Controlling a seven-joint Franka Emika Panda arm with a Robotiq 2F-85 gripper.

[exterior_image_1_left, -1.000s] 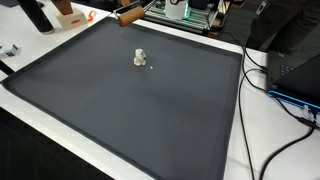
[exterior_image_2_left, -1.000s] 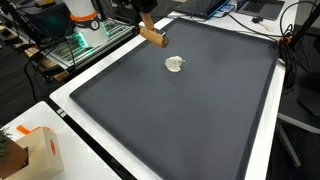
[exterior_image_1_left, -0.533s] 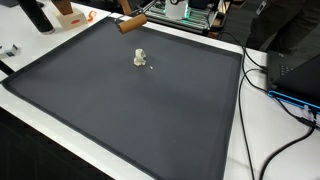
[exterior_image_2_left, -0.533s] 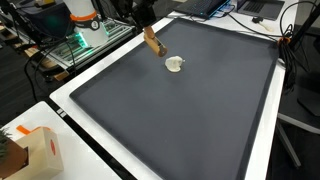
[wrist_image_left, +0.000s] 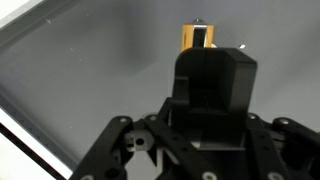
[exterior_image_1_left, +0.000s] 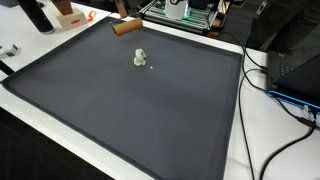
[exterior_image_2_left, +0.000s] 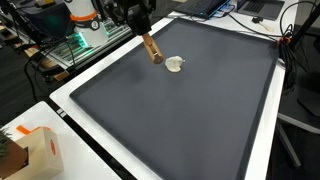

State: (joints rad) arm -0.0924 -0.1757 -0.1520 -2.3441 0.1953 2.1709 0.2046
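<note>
My gripper (exterior_image_2_left: 141, 30) is shut on the handle of a small wooden roller (exterior_image_2_left: 151, 48) and holds it tilted, low over the far edge of a large dark mat (exterior_image_2_left: 190, 120). The roller also shows in an exterior view (exterior_image_1_left: 125, 27) and in the wrist view (wrist_image_left: 196, 36), past the black gripper body (wrist_image_left: 210, 85). A small white object (exterior_image_2_left: 175, 64) lies on the mat just beside the roller, apart from it; it also shows in an exterior view (exterior_image_1_left: 140, 57).
The mat (exterior_image_1_left: 150, 115) lies on a white table. An orange and white box (exterior_image_2_left: 35, 150) stands at one corner. Green electronics (exterior_image_2_left: 85, 40) stand past the mat's far edge. Cables (exterior_image_1_left: 268, 85) and dark equipment (exterior_image_1_left: 295, 75) lie along one side.
The gripper has come down towards the mat with the roller. The roller has turned and now sits lower and closer to the white object.
</note>
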